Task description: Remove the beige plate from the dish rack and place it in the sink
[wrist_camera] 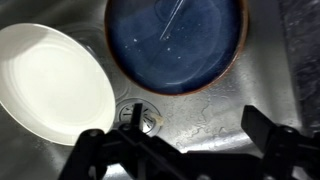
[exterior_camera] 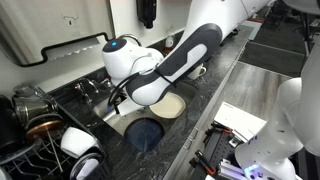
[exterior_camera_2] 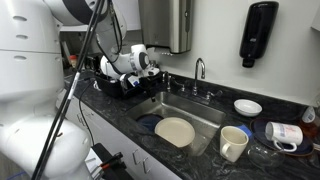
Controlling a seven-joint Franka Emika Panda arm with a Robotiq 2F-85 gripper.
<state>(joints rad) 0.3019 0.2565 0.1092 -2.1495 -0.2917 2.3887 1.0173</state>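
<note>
The beige plate (wrist_camera: 50,80) lies in the sink (wrist_camera: 200,112) beside a dark blue round dish (wrist_camera: 175,40), near the drain (wrist_camera: 135,115). It shows in both exterior views (exterior_camera: 171,105) (exterior_camera_2: 175,131). My gripper (wrist_camera: 180,140) is open and empty, hanging above the sink floor between the drain and the blue dish, touching nothing. In the exterior views my gripper (exterior_camera: 121,100) (exterior_camera_2: 129,85) is low over the sink end nearest the dish rack (exterior_camera: 35,155) (exterior_camera_2: 108,88). The black wire rack holds white bowls (exterior_camera: 78,140).
A chrome faucet (exterior_camera_2: 200,68) stands behind the sink. A cream mug (exterior_camera_2: 233,143), a small white bowl (exterior_camera_2: 247,106) and a tipped cup (exterior_camera_2: 286,133) sit on the dark counter. Metal pots (exterior_camera: 35,105) stand by the rack.
</note>
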